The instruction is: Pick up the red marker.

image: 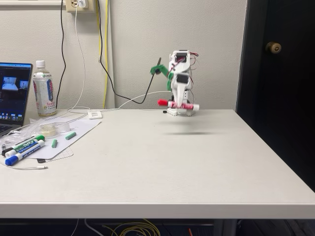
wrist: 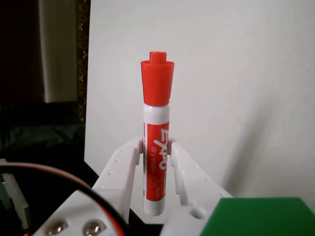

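Above bare white tabletop [image: 172,162], the hand [wrist: 156,162] pinches the red marker [image: 178,104] near the far edge.

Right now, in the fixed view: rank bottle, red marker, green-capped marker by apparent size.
1. Bottle, clearly largest.
2-3. Red marker, held in the hand, and green-capped marker look about alike; the green one lies nearer the camera, so no ranking.

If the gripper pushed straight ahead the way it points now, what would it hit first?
Probably nothing nearby: in the wrist view, the gripper, shut on the red marker, faces bare white table; depth is unclear.
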`<state>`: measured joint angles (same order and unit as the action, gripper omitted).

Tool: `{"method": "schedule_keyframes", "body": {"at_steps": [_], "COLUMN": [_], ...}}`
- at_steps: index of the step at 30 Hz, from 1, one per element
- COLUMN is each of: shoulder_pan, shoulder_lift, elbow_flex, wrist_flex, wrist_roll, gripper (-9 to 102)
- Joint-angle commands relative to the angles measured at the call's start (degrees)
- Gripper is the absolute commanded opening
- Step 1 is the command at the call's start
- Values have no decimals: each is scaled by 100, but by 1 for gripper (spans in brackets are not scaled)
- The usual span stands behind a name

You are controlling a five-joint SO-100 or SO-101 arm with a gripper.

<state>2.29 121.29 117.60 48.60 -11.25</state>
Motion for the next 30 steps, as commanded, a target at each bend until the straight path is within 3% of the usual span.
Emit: {"method": "schedule_keyframes", "body": {"at_steps": [1, 14, 30], "shoulder_pan": [-79, -352, -501], "shoulder_lift": [466, 1222, 1942], "elbow_flex": [-237, -237, -185], "wrist_flex": [-255, -1257, -1143], "wrist_roll": [97, 835, 1187], "gripper": [2, 2, 2]}}
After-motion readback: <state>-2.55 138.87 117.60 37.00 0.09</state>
